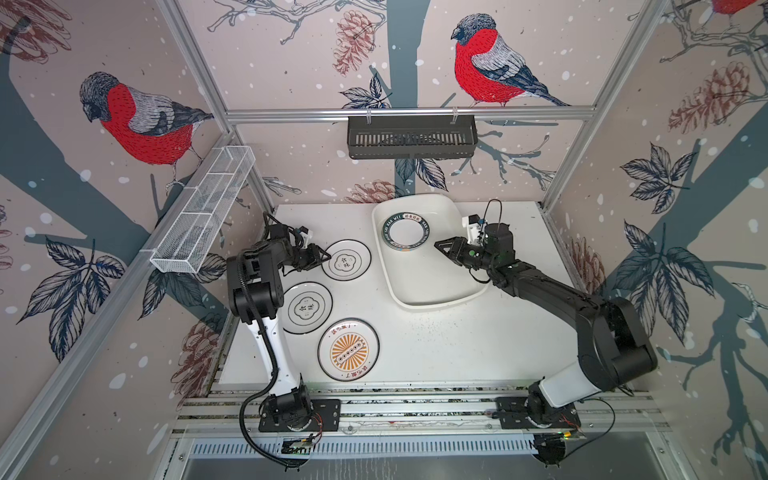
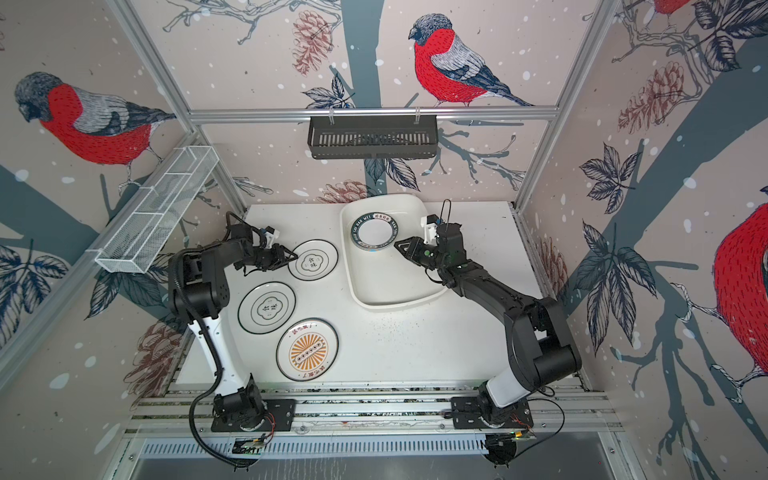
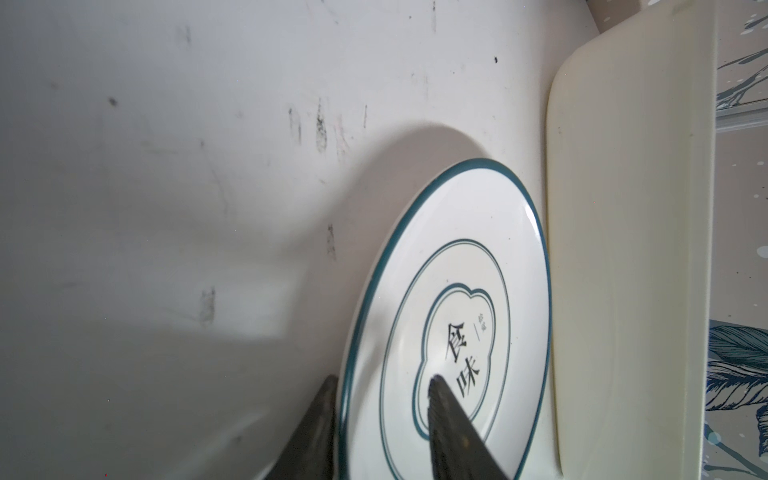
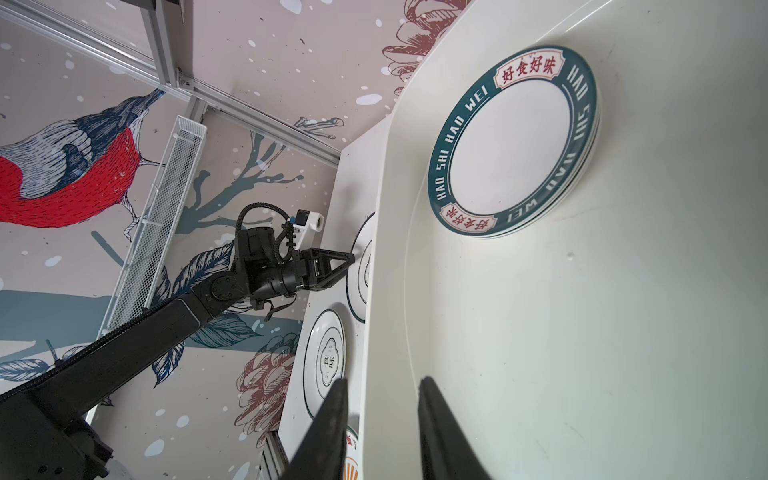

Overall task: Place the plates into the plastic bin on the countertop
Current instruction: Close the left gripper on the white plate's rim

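Top views, bin: I saw the plastic bin (image 1: 441,305) (image 2: 399,306) on the countertop (image 1: 457,349), its long axis running from the back wall towards me, the near end swung slightly right.
Top views, plates: a green-rimmed stack (image 1: 404,232) lay in the bin's far end. Left of the bin, the far character plate (image 1: 347,259), near character plate (image 1: 306,307) and sunburst plate (image 1: 348,350) lay flat.
Left wrist, writing: the far character plate (image 3: 457,249), just beside the bin (image 3: 623,249), read "食味".
Left wrist, jaws: the left gripper (image 3: 382,380) straddled that plate's rim, one finger (image 3: 449,424) on top. I could not tell whether it pinched.
Right wrist, writing: the green-rimmed stack (image 4: 511,141) read "HAO SHI HAO WEI", with "好食好味" in red.
Right wrist, jaws: the right gripper (image 4: 382,382) stood partly apart over the bin, holding nothing.
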`<action>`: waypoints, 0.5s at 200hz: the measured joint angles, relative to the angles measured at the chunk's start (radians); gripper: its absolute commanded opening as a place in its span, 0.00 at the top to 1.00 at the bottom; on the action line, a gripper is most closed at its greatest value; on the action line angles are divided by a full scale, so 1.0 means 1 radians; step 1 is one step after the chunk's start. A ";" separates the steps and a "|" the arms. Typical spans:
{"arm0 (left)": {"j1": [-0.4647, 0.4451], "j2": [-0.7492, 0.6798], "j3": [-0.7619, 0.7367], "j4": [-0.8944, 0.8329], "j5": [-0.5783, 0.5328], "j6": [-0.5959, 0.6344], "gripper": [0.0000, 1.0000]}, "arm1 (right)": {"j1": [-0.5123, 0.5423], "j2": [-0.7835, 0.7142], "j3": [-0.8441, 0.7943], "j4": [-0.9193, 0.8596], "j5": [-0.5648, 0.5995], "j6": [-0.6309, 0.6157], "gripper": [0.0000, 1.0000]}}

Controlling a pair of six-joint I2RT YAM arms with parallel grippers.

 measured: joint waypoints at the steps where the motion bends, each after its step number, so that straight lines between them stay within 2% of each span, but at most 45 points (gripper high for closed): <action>1: 0.000 0.000 0.000 0.000 0.000 0.000 0.69 | 0.000 0.000 0.000 0.000 0.000 0.000 0.69; 100: 0.004 0.016 0.004 0.002 0.002 -0.006 0.86 | 0.002 0.000 -0.006 0.004 0.000 0.018 0.69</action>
